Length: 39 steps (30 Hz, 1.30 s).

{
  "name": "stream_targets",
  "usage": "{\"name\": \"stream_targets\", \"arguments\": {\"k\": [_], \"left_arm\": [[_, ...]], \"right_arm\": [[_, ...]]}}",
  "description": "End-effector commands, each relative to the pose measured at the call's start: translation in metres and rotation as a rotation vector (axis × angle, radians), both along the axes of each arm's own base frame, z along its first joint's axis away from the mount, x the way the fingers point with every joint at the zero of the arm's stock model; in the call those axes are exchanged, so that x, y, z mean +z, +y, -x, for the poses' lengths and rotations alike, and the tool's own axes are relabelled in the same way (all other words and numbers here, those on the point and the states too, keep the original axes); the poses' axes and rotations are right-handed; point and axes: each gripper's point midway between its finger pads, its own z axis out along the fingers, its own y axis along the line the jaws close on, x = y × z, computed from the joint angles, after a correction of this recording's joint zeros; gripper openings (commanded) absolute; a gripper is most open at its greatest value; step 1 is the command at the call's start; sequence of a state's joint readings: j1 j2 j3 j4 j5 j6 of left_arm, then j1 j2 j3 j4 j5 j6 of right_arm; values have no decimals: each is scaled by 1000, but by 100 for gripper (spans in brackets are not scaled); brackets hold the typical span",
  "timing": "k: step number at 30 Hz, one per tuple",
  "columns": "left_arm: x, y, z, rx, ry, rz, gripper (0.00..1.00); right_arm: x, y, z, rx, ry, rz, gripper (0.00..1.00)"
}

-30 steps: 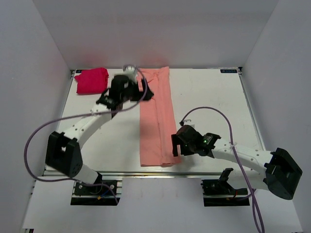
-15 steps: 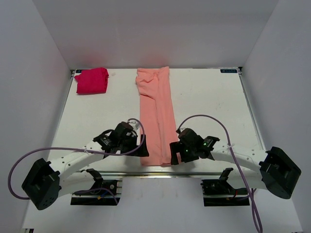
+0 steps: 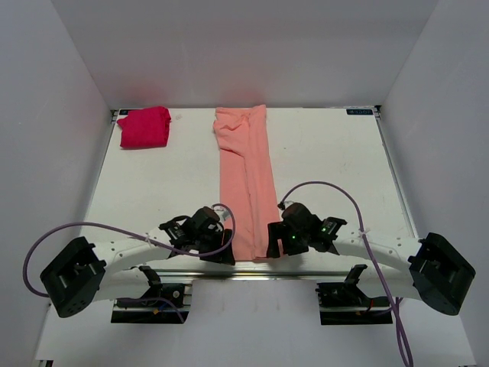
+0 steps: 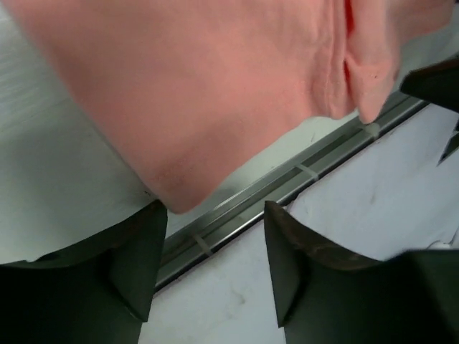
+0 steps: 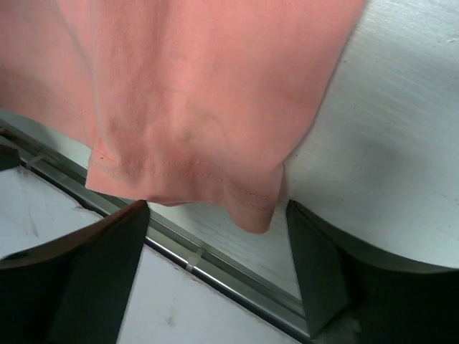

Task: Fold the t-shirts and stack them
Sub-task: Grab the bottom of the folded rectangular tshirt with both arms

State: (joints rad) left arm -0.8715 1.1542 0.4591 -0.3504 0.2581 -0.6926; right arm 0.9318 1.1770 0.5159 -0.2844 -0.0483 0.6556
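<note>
— Back from the far end of the salmon t-shirt (image 3: pixel 246 180) came my left arm, all within the last second. The left gripper (image 3: pixel 225 251) now sits just beside the shirt's near left corner. The right gripper (image 3: pixel 273 241) only edged a little and is at the near right corner.

— What does that buy you?

— Both ends of the near hem are bracketed, so I judge the next fold, hem carried toward the collar, is about to start. The shirt lies as a long narrow strip on the surface (image 3: pixel 328 160) and did not shift. The magenta bundle (image 3: pixel 144 127) lies well off the shirt's far left, already folded, and the stacking is not yet done.

— Holding anything?

— No. Both grippers stand open. In each wrist view the hem corner lies ahead of the parted fingers (image 4: pixel 136 265), not pinched.

— What can't you see?

— From above, my wrists cover the fingertips, so contact with the cloth can't be read there. The wrist views are cropped close and show the hem and the metal rail (image 4: pixel 287 183) past the shirt's near edge. I can't tell how many layers the strip has, nor whether either finger touches it. The bundle's fold lines are too small to make out.
</note>
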Motion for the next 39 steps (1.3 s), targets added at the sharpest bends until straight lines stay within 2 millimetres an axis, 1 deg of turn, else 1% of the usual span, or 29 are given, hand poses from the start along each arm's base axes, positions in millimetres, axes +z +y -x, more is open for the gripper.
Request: {"name": "stream_targets", "arguments": {"k": [1,3,4,5,6,7,8,9,10,11,13,17,18,20,22,23,24,25,26,27,28,29,30,31,32,33,35,36,39], "left_arm": [[-9,3,0,18,-4,-39,60],[-16,4,0,23,5,-63,43],[-14,2,-4,38,-5,-61,35],[-17,5,-3,43,0,-81,30],[-18,5,-3,39,-9,-89,17],[-18,6,-5,45,-16,-94,12],[-16,4,-8,51,-29,-93,7],[-14,4,-8,51,-27,-95,0],[-9,-1,-14,58,-47,-85,0],[-9,1,-16,64,-48,-101,0],[-3,-4,-20,45,-75,-98,0],[9,-9,-27,43,-115,-70,0],[21,-14,-33,44,-155,-36,0],[29,-16,-37,42,-193,-14,0],[49,-21,-52,71,-273,17,0],[55,-21,-57,75,-303,21,0],[66,-24,-65,93,-331,27,0],[72,-24,-72,117,-360,22,0],[83,-25,-81,141,-382,27,0],[88,-23,-89,169,-412,18,0],[90,-21,-97,197,-424,5,0],[95,-21,-104,258,-415,-4,0],[98,-11,-119,340,-447,-48,0],[102,-12,-124,355,-462,-53,0],[110,-10,-133,399,-466,-58,0],[109,-7,-140,427,-489,-86,0],[118,1,-158,490,-520,-105,0],[116,1,-163,484,-523,-123,0],[124,5,-185,527,-555,-123,0]], "right_arm": [[-6,-4,3,-27,18,1,78],[-5,-4,5,-26,25,-3,63],[-6,-4,6,-23,29,-2,51],[-6,-4,7,-24,30,-2,46],[-5,-4,5,-27,24,-6,44],[-6,-5,5,-31,18,1,33],[-6,-6,3,-39,11,8,24],[-6,-7,1,-40,2,9,19],[-6,-6,0,-40,-5,13,6],[-3,-4,-2,-30,-17,12,0],[-3,-4,-5,-31,-23,20,0],[9,3,-12,-4,-54,7,0],[11,2,-19,-23,-81,23,0],[21,5,-26,-29,-125,6,0],[44,15,-41,-23,-203,-40,0],[51,15,-50,-44,-243,-36,0],[63,19,-58,-53,-275,-50,0],[69,21,-66,-61,-294,-36,0],[68,17,-78,-94,-319,1,0],[68,17,-81,-86,-325,20,0],[88,28,-93,-98,-360,-14,0],[76,25,-101,-107,-341,41,0],[77,26,-109,-114,-353,60,0],[94,32,-123,-137,-386,44,0],[84,30,-131,-147,-369,84,0],[90,33,-139,-153,-385,80,0],[94,33,-158,-176,-398,87,0],[102,35,-166,-190,-417,84,0],[105,30,-185,-218,-425,101,0]]}}
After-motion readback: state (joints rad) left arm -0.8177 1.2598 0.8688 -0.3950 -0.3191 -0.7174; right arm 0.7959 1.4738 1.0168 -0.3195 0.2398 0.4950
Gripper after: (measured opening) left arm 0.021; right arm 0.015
